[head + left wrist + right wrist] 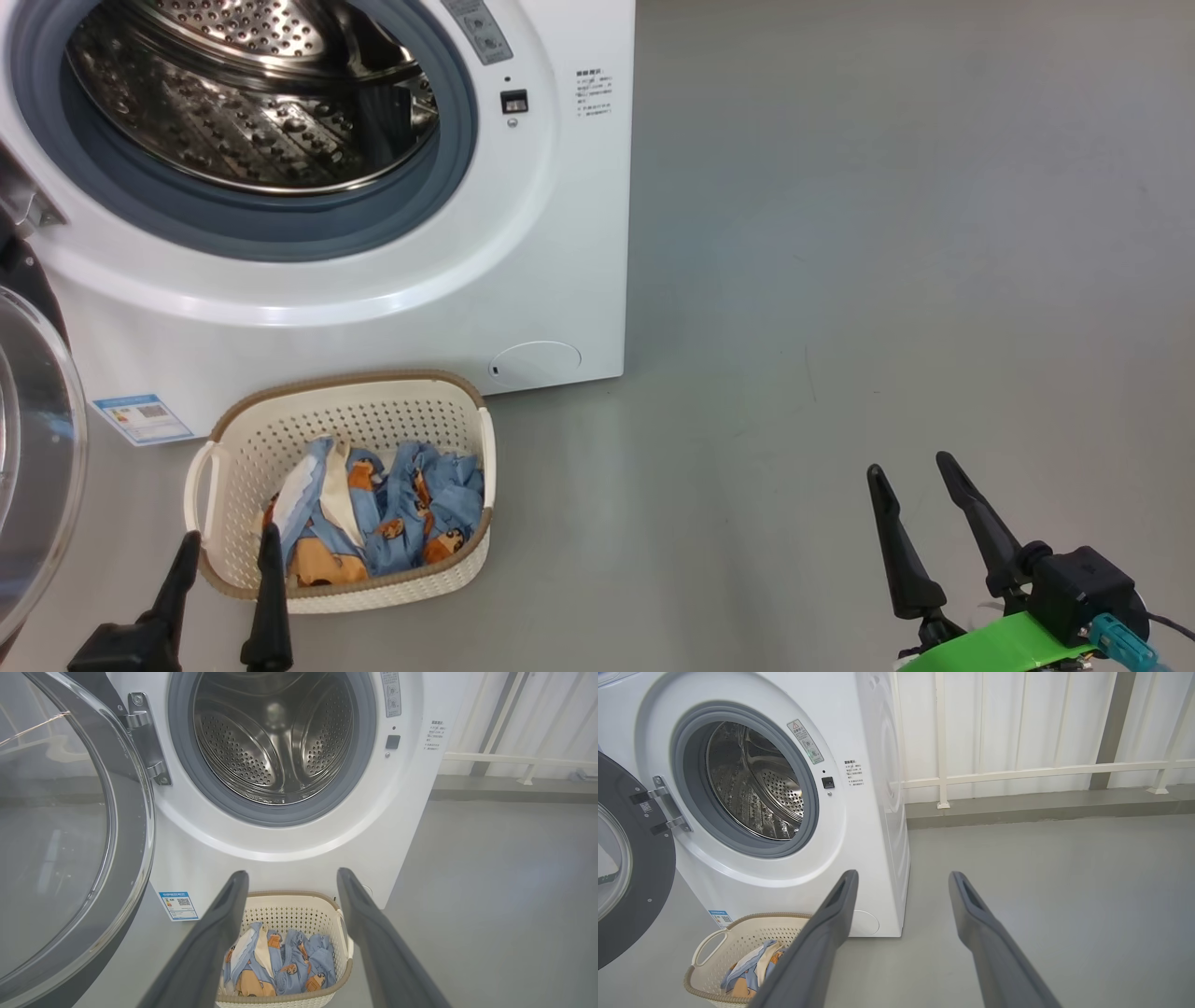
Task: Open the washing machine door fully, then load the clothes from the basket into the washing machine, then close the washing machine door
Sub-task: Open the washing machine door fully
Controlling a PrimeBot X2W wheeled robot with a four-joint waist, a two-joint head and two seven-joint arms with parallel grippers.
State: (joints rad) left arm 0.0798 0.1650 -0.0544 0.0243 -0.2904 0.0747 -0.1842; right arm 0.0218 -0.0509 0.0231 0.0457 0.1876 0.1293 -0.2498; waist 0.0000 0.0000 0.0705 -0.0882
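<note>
The white washing machine (579, 233) stands with its round door (37, 448) swung wide open to the left, baring the steel drum (252, 93). On the floor right before it sits the cream basket (345, 411), holding light blue clothes (420, 504) with orange-brown figures. My left gripper (229, 546) hovers open at the basket's near left corner, nothing between its fingers. In the left wrist view the basket (289, 903) and clothes (299, 961) lie between the open fingers (219, 933). My right gripper (910, 476) is open over bare floor, far right of the basket.
Grey floor (887, 233) spreads to the right of the machine. A white railing (1017, 772) and wall run behind it. The open door (70, 835) takes up the space left of the basket. A blue label (140, 417) marks the machine's lower front.
</note>
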